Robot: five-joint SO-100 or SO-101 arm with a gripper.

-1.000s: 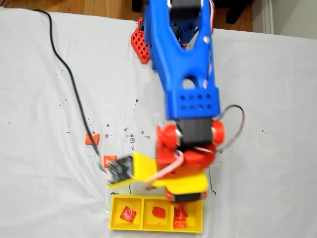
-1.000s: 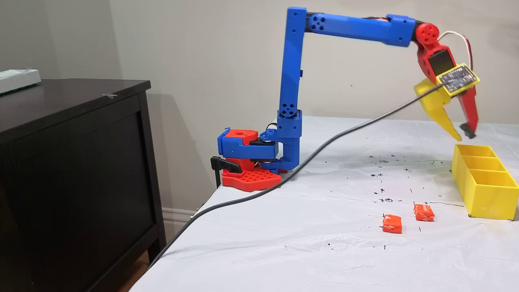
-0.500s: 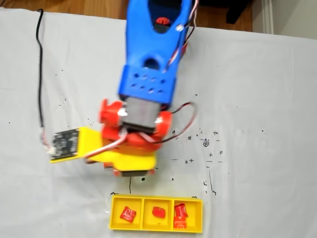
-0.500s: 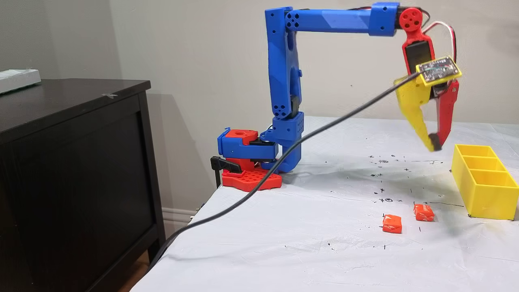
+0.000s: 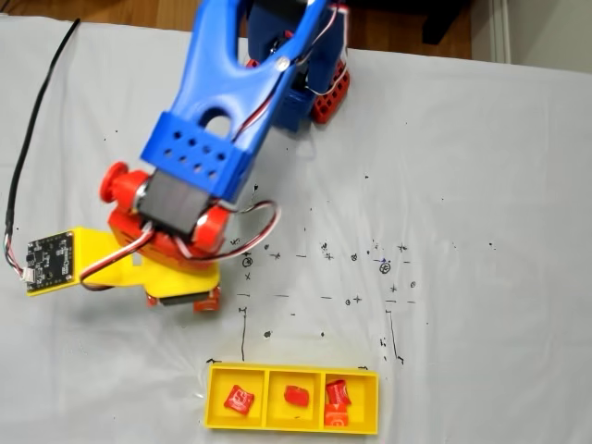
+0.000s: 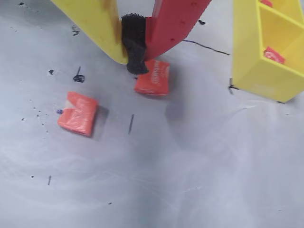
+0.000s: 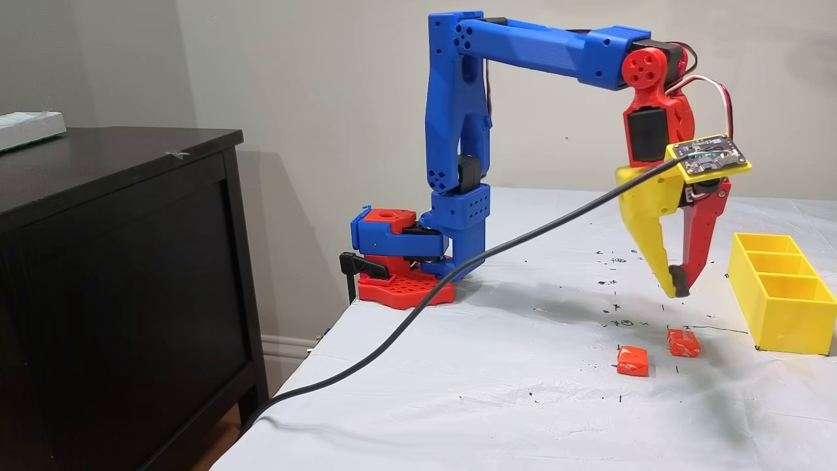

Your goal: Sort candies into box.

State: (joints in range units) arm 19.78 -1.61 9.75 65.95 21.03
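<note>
Claw [image 7: 677, 288] is pinched closed and empty, hanging above the desk [image 7: 497, 386]. Left and below it sits one candy [image 7: 632, 361], the nearer candy [image 7: 683, 343] almost straight underneath, the box [image 7: 778, 304] off right.

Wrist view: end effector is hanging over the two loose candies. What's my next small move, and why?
Probably open the end effector and lower it onto the nearer candy. Its tips look shut and empty above the sheet, that candy lies just below them, and the other candy sits farther left.
</note>
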